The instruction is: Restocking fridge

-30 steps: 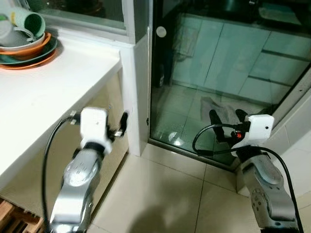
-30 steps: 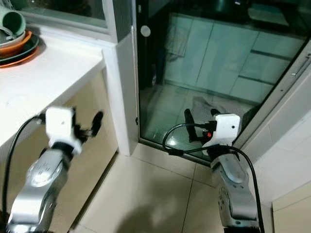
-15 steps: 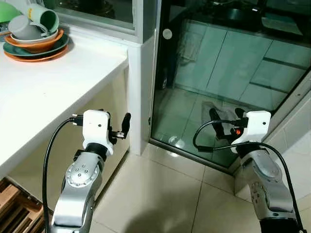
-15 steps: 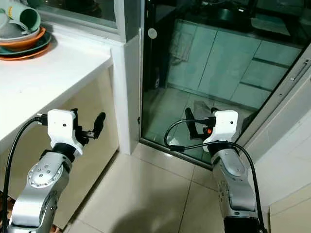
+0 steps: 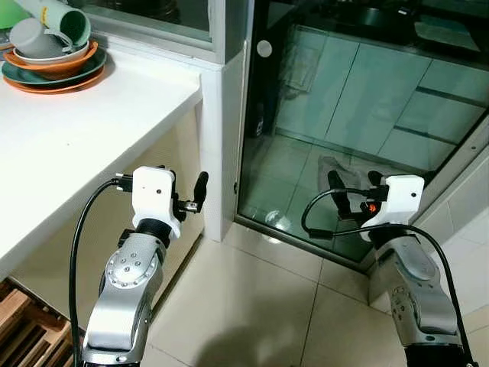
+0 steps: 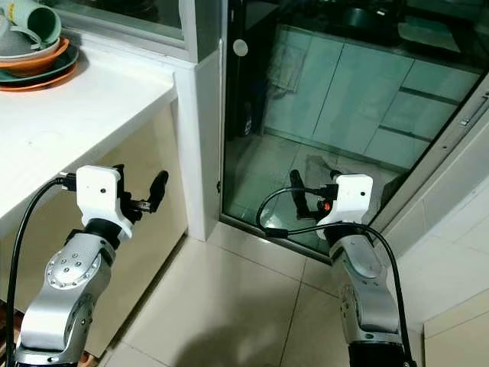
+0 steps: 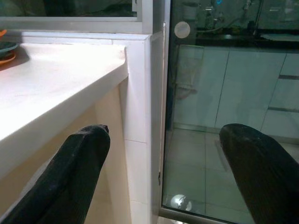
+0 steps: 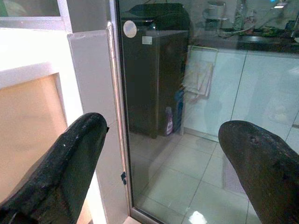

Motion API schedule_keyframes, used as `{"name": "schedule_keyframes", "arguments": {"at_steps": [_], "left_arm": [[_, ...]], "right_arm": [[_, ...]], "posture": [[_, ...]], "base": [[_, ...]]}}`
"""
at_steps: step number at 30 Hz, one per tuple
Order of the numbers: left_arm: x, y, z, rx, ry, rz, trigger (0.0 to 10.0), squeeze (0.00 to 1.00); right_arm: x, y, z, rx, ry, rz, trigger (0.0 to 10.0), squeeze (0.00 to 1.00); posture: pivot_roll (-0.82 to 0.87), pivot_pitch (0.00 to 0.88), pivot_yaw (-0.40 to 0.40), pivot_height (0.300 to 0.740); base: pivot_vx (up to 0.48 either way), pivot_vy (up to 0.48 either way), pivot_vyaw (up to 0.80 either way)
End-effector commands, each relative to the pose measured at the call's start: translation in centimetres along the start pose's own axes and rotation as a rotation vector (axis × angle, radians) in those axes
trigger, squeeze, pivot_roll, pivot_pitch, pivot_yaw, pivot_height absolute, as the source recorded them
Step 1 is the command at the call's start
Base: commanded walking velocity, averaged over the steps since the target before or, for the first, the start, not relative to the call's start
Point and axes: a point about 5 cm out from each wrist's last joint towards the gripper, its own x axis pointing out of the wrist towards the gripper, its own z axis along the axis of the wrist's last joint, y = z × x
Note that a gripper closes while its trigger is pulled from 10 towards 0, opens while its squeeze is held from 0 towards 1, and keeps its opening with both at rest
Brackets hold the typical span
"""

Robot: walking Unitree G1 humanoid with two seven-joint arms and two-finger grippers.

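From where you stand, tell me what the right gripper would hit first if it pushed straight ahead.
Most likely the glass door: the right gripper, fingers open, points straight at the pane, with nothing visible between them. How far off the glass stands is hard to judge.

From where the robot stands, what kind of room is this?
Probably a home kitchen area: a white counter with stacked dishes, a tiled floor, and a glass door showing cabinets beyond.

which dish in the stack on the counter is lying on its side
The green mug on top of the stack, tipped over with its mouth sideways; the grey bowl and orange plates beneath sit flat.
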Motion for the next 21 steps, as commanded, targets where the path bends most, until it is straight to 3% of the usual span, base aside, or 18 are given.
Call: {"name": "schedule_keyframes", "arguments": {"at_steps": [1, 2, 21], "left_arm": [[0.23, -0.06, -0.11, 0.002, 0.005, -0.003, 10.0, 0.00], [0.26, -0.04, -0.12, 0.002, 0.005, -0.003, 10.0, 0.00], [0.26, -0.04, -0.12, 0.002, 0.005, -0.003, 10.0, 0.00]], "right_arm": [[0.08, -0.15, 0.35, -0.011, -0.012, -0.013, 10.0, 0.00], [0.13, -0.25, -0.04, -0.061, 0.025, -0.016, 10.0, 0.00], [0.13, -0.25, -0.04, -0.061, 0.025, -0.016, 10.0, 0.00]], "posture": [[-0.10, 0.000, -0.019, 0.740], [-0.10, 0.000, -0.019, 0.740], [-0.10, 0.000, -0.019, 0.740]], "base": [[0.000, 0.000, 0.00], [0.000, 0.000, 0.00], [0.000, 0.000, 0.00]]}}
